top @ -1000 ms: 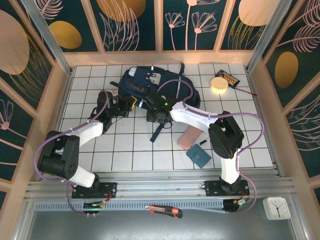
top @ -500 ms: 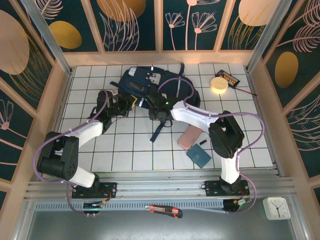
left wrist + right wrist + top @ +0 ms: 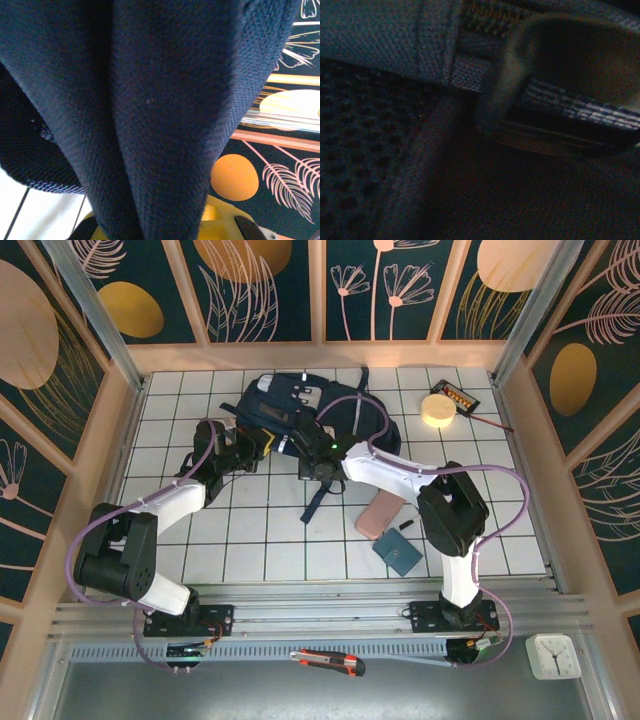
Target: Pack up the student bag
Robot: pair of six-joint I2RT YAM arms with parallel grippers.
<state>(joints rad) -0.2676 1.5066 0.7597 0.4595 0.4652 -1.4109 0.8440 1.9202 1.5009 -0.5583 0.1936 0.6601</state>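
Top external: we find the left gripper (image 3: 268, 441) clamped on the student bag (image 3: 290, 405) edge. The right gripper (image 3: 313, 463) presses against its near side; we cannot tell its grip.

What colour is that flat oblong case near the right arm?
The flat oblong case is pink, clearest in top external view.

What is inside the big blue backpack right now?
Nothing inside shows. Navy fabric of the student bag covers its interior from above. A pink case and a teal booklet lie outside it on the table.
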